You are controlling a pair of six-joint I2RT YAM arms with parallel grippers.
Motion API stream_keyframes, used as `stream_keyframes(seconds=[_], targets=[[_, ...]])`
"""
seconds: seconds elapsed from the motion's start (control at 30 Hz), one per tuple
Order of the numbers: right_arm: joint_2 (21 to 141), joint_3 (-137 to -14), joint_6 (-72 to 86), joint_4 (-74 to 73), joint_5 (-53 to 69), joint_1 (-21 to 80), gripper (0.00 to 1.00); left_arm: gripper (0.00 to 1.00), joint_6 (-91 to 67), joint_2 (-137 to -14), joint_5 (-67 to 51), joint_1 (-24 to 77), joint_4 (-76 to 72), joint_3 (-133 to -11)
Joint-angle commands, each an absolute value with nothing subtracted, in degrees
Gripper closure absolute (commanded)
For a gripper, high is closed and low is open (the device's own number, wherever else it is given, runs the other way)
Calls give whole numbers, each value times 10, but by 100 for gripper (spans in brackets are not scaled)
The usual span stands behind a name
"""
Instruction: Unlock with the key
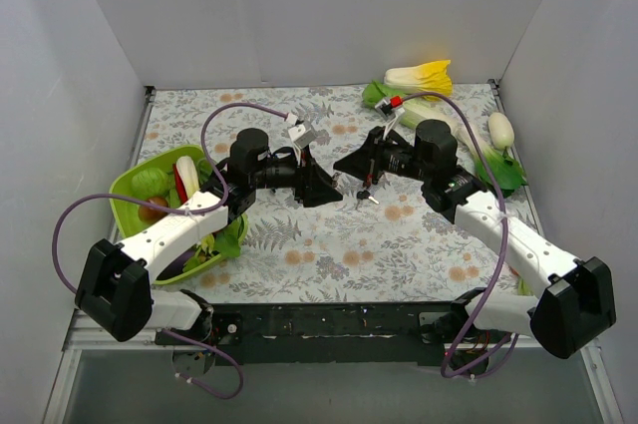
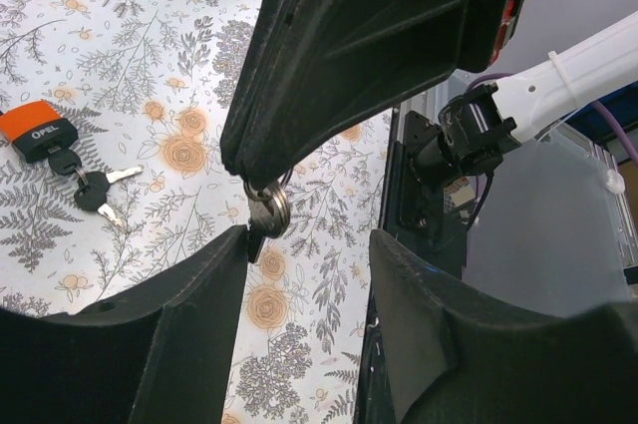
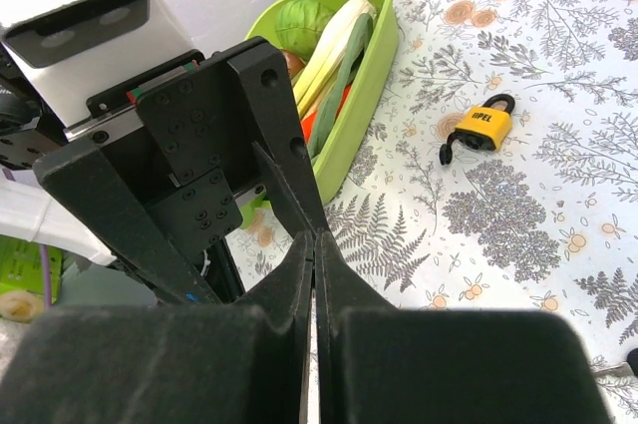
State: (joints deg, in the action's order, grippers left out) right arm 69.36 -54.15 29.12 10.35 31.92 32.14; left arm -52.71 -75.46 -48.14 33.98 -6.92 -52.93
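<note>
My right gripper [image 3: 316, 234] is shut, and in the left wrist view it reaches down from above with the key [image 2: 265, 214], a small bunch on a silver ring, pinched at its tips. My left gripper [image 2: 309, 234] stands open just below it. Its left fingertip [image 2: 234, 244] touches the key's black head; the right finger is well apart. On the cloth lies an orange padlock [image 2: 35, 130] with another bunch of keys [image 2: 95, 190] in it. A yellow padlock [image 3: 481, 128] lies by itself. From above, both grippers [image 1: 321, 195] [image 1: 341, 167] meet mid-table.
A green basket [image 1: 125, 190] of vegetables sits at the left beside the left arm. Toy vegetables [image 1: 424, 77] lie at the back right, and a white one [image 1: 500, 130] is near the right wall. Grey walls close in three sides.
</note>
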Motion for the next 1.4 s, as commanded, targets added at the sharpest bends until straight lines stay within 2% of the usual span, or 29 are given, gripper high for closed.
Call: stream_keyframes(seconds=[0.0,0.13,0.37,0.4,0.53,0.63,0.97,1.23,1.37], targets=[[669,-550,277,104,298,320,99,50,-514,-749,-468,343,-57,-539],[666,-550,273,97,297,319,99,51,-512,-747,-462,343,-55,-541],[667,-548,272,92,295,318,99,60,-510,-743,-461,343,-54,-541],[666,-548,272,91,294,318,99,65,-510,-742,-461,343,-54,-541],[667,-548,272,90,294,318,99,70,-509,-741,-458,343,-55,-539],[670,-547,272,90,295,318,99,80,-510,-741,-459,344,-56,-540],[666,-541,272,87,287,317,99,100,-512,-739,-454,343,-59,-539],[659,-536,271,83,287,316,99,100,-514,-737,-448,344,-64,-534],[657,-534,272,83,289,315,99,80,-514,-741,-447,344,-65,-534]])
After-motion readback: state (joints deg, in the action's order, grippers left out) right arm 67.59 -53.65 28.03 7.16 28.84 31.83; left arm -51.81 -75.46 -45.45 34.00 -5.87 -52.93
